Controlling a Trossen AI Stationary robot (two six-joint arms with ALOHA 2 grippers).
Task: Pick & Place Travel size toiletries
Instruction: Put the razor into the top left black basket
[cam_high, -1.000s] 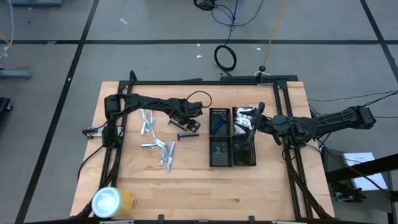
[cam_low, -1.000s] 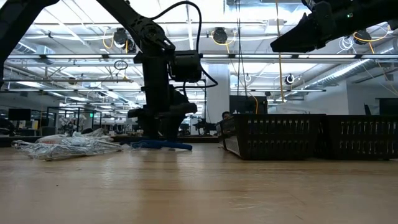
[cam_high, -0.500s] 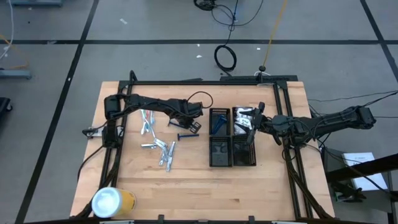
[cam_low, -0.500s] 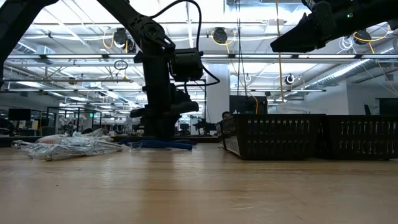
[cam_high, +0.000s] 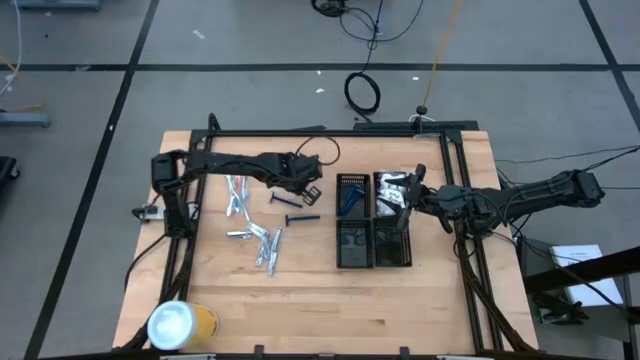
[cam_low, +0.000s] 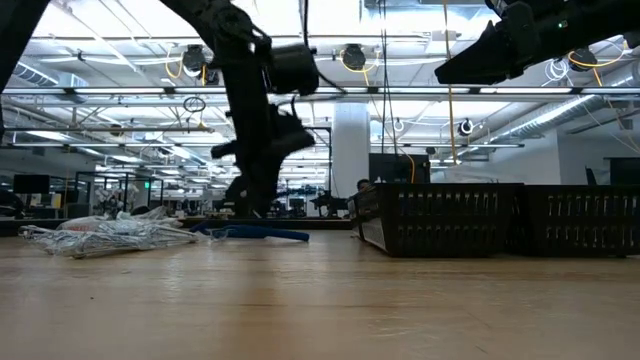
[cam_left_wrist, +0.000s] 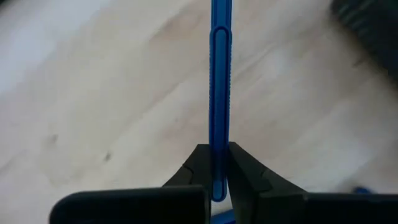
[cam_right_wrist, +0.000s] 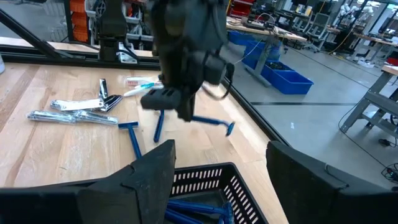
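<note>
Yellow cylinder (cam_high: 180, 326): at the bench's (cam_high: 300, 300) near corner, well apart from the trays (cam_high: 373, 220).
Loose toiletries (cam_high: 258, 240): silvery tubes and toothbrushes lie left of the trays.
Second razor (cam_high: 303, 219): lies flat just left of the trays.
Left claw (cam_high: 308, 193): raised left of the trays, pinching a slim blue razor handle (cam_left_wrist: 220, 93); both wrist views show this grip.
Right claw (cam_high: 405, 210): over the trays, fingers spread wide.
Trays, right wrist view: blue razors (cam_right_wrist: 199, 208) lie inside.
</note>
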